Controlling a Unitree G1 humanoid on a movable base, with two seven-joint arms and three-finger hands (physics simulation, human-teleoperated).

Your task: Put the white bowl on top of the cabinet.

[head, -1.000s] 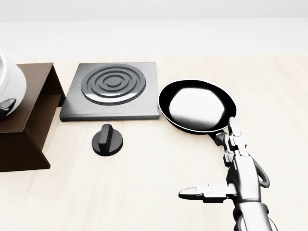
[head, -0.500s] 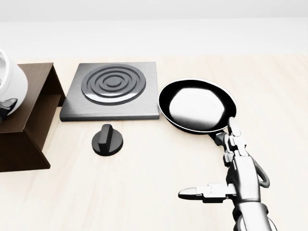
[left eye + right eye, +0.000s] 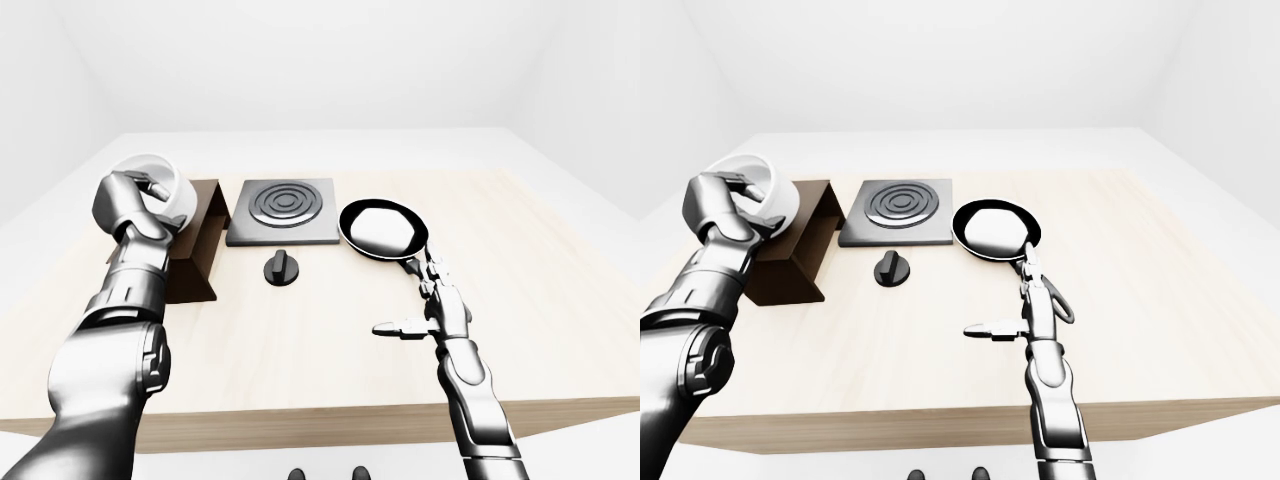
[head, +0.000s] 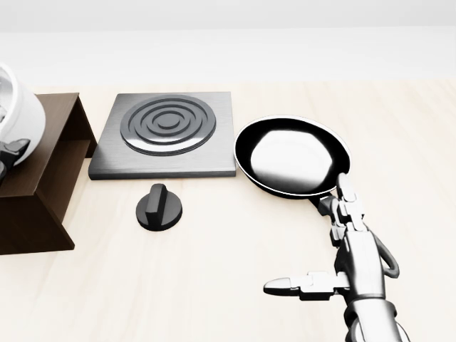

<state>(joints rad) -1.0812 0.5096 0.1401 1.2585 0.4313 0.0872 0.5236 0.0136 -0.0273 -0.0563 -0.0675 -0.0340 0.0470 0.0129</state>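
White bowl [image 3: 158, 186] tilted at left of left-eye view, pinched in left hand [image 3: 128, 196] fingers just above dark cabinet [image 3: 196, 252] top; needs lowering and levelling. Right hand [image 3: 432, 310] spread, idle, well apart beside pan [image 3: 384, 229].

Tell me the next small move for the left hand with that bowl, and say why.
Probably lower the white bowl a little and level it onto the cabinet top. The left hand grips its rim, and the bowl looks tilted above the cabinet rather than resting flat. The right hand hangs open, empty, beside the frying pan.
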